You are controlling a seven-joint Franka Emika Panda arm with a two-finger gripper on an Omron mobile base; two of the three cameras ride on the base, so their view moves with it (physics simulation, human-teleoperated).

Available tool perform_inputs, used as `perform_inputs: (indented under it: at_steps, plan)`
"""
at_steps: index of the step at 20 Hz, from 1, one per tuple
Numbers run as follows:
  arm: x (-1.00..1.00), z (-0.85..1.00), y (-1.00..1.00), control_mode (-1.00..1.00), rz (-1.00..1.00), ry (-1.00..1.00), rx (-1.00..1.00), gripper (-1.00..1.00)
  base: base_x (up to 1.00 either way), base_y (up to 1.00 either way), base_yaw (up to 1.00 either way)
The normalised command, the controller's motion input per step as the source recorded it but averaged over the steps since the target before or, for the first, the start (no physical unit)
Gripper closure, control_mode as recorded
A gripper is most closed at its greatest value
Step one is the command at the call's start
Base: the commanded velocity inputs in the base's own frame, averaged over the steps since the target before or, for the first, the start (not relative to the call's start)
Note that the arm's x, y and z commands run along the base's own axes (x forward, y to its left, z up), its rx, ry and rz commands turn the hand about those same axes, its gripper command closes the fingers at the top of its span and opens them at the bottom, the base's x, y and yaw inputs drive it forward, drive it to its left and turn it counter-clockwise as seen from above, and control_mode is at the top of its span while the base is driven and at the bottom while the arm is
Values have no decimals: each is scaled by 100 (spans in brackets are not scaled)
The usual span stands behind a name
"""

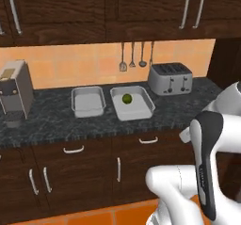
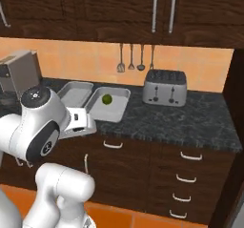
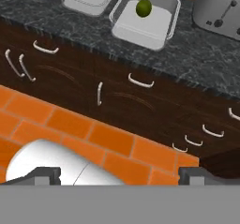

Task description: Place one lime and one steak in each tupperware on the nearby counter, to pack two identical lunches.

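The desk (image 1: 52,125) runs wall to wall in the left base view, black-grey marbled stone over dark wood drawers. Its left end is partly covered by a coffee machine (image 1: 14,90), and its right end is cut off behind the robot's white arm. In the right base view the arm and hand hide the near part of the left tray.

The toaster (image 1: 170,78) stands at the back right, well apart from the trays, with bare stone in front of it out to the desk's front edge.

Two tupperware trays sit side by side near the middle, just beside each other. The right tupperware (image 1: 141,111) holds one lime (image 1: 126,98) towards its back half, clear of the walls. The left tupperware (image 1: 88,107) looks bare inside, though its far wall is hard to make out.

The hand (image 3: 119,174) hangs low over the orange floor tiles, in front of the drawers and well away from the trays. Its two dark fingertips (image 3: 44,174) stand spread wide, pinching nothing.
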Motion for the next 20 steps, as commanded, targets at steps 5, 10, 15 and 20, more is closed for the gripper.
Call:
perform_inputs:
  at_steps: [5,10,15,20]
  plan:
    - [0,0,0,100,0,0,0,-100,-35,-85,-35]
    - [0,0,0,100,0,0,0,-100,-7,-94,-37]
    - [0,0,0,100,0,0,0,-100,14,-100,-35]
    - [0,0,0,100,0,0,0,-100,35,-100,-24]
